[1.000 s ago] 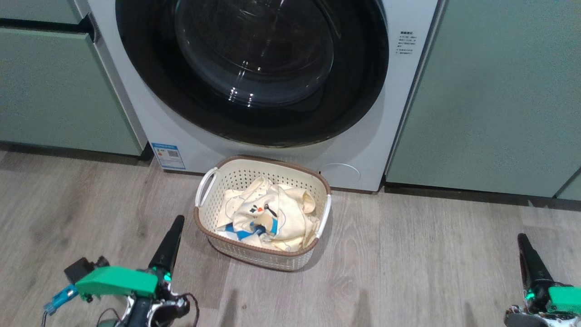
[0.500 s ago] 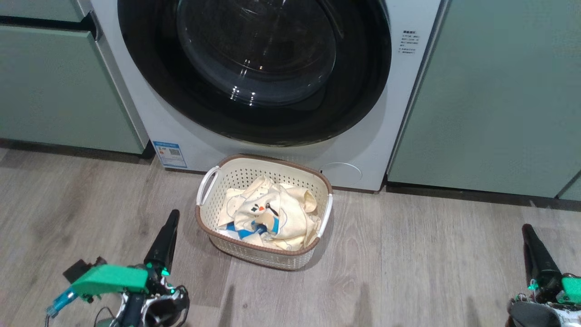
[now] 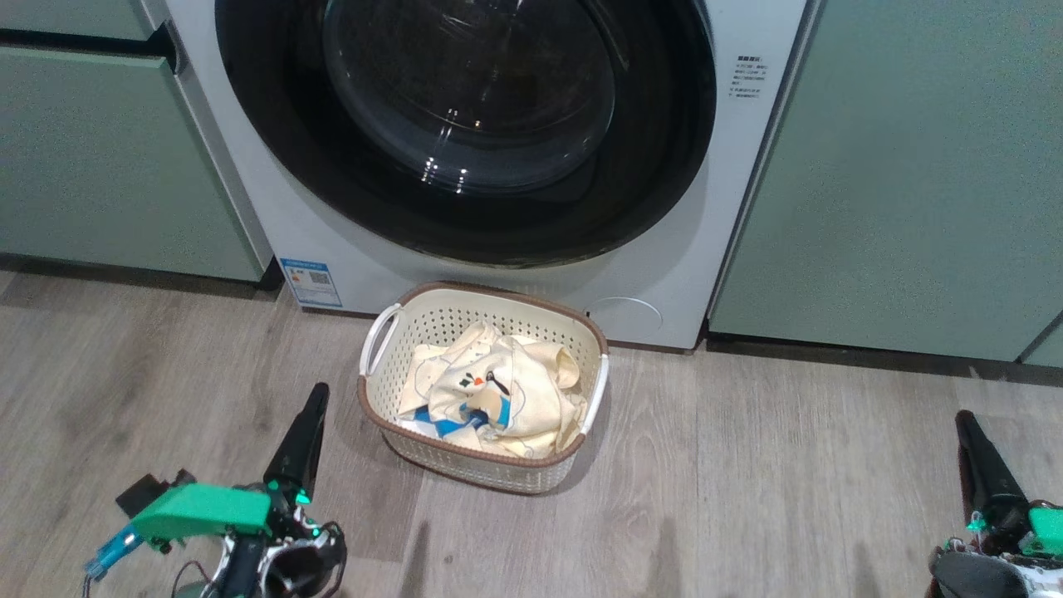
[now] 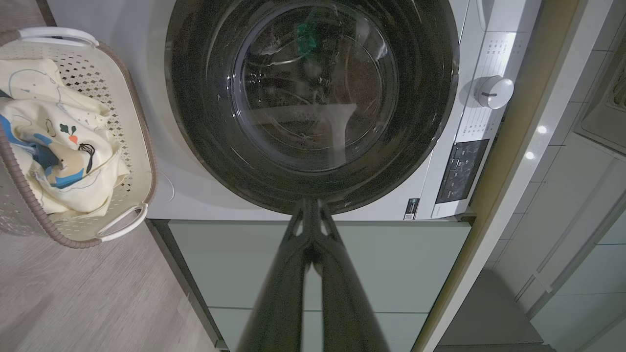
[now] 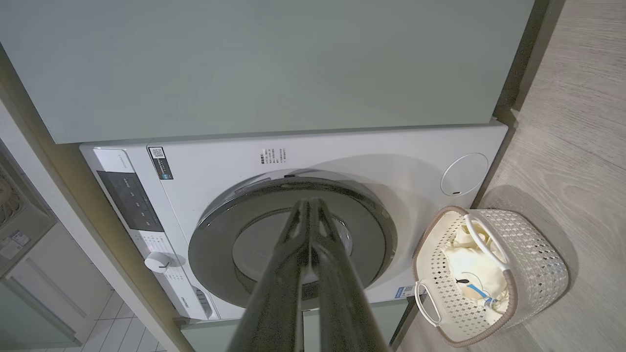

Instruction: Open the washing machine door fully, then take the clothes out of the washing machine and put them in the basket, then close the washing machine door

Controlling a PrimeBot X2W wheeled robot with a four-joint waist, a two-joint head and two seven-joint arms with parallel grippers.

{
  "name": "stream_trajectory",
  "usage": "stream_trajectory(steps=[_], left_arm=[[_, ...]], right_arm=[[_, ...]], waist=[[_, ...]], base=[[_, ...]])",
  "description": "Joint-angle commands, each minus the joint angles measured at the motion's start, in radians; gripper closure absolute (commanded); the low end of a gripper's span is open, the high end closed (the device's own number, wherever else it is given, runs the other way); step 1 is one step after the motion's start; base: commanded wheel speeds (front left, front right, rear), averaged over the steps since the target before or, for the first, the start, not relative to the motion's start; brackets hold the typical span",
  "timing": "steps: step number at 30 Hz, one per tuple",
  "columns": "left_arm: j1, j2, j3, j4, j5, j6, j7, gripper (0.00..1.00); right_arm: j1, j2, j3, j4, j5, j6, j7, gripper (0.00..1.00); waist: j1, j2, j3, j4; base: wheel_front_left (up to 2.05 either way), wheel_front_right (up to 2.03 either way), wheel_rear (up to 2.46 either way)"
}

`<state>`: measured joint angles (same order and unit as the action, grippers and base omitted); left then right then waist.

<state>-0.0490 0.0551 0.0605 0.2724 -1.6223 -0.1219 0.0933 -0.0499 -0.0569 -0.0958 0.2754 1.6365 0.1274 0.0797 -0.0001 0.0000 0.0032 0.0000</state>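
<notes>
the left gripper is shut, its two dark fingers pressed together with nothing between them, and it points up over the wood floor just to the left of the basket, not touching it. in the left wrist view the same gripper aims at the bottom edge of the washing machine door from a little way off. the right gripper is shut and empty too, well apart from the basket on the other side, and in its own wrist view it also points at the door. the clothes lie in a soft yellow heap inside the basket, penguin print on top, and the basket sits on the floor right in front of the washing machine. the round black door looks pushed flat against the white front, between the green cabinets, so i think the last step, closing the door, is done or nearly done. the next move seems small: just check the door has clicked shut, then let both arms rest, staying clear of the basket. next to the picture from one second ago, the whole view has slid a tiny bit, so the head camera moved, not the things. the basket, clothes and door lie the same, and both grippers were shut then too and have hardly stirred.
</notes>
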Motion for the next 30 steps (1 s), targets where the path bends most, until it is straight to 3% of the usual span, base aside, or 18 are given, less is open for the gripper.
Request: stream_trajectory(steps=[1, 30], left_arm=[[-0.057, 0.009, 0.035, -0.028, -0.001, -0.009, 0.005, 1.0], [-0.058, 0.004, 0.041, -0.028, 0.004, -0.009, 0.01, 1.0]], right_arm=[[-0.055, -0.017, 0.014, -0.033, -0.001, 0.003, 0.008, 1.0], [-0.056, -0.009, 0.004, -0.032, -0.01, 0.003, 0.016, 1.0]], waist=[[0.0001, 0.0, 0.0, 0.0], [0.0001, 0.0, 0.0, 0.0]], base=[[0.0, 0.0, 0.0], [0.0, 0.0, 0.0]])
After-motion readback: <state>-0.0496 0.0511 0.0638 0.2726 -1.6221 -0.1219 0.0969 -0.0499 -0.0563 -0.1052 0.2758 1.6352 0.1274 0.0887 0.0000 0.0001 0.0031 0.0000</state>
